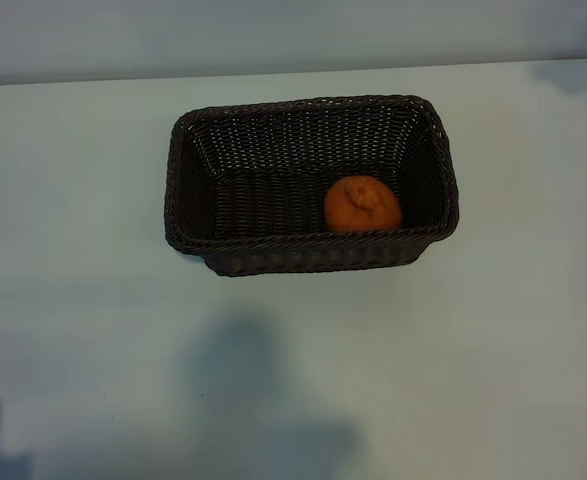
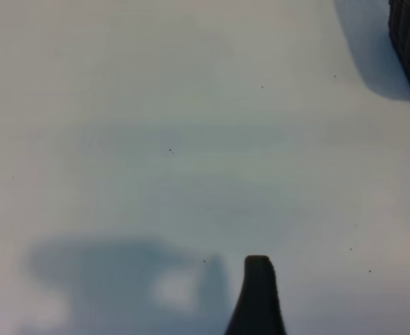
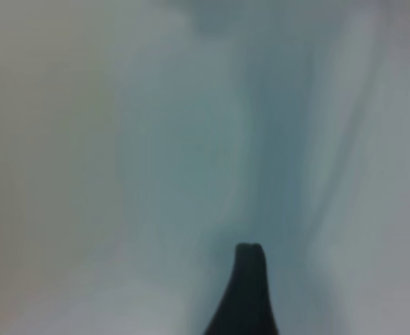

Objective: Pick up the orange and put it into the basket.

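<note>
Orange (image 1: 362, 204) count: just one, and it's sitting inside the one basket (image 1: 188, 170), down on the floor of it toward the right end, tucked against the near wall. Basket's resting on the pale bench (image 1: 73, 300) a bit up from the middle in the exterior view. Going left to right: the left end effector (image 2: 258, 293) is only showing a single dark fingertip over bare bench, fingers spread and pinching nothing, with a corner of the basket peeking in nearby. The right end effector (image 3: 246, 286) is also showing one dark fingertip, spread too, gripping nothing, everything beyond it a blur.
</note>
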Robot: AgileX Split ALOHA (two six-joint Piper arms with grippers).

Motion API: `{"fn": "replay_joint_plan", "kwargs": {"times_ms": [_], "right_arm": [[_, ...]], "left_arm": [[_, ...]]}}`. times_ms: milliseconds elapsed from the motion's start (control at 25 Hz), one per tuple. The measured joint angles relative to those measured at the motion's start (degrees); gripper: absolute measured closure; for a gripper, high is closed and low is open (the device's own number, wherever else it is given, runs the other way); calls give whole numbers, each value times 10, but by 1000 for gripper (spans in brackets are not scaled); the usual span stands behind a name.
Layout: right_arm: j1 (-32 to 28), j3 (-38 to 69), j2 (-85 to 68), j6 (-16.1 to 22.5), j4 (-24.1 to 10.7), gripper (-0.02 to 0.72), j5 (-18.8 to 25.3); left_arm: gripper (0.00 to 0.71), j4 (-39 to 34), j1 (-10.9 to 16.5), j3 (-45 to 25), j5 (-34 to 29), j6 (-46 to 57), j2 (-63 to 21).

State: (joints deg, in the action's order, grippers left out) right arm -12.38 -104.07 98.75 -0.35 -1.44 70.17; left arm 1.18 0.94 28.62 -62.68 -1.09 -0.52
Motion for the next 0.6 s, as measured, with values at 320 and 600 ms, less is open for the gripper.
{"fn": "replay_joint_plan", "kwargs": {"times_ms": [320, 600], "right_arm": [[0, 1, -144, 4, 9, 106, 13], [0, 22, -281, 4, 11, 107, 13]], "left_arm": [[118, 0, 0, 0, 0, 0, 0], [118, 0, 0, 0, 0, 0, 0]]}}
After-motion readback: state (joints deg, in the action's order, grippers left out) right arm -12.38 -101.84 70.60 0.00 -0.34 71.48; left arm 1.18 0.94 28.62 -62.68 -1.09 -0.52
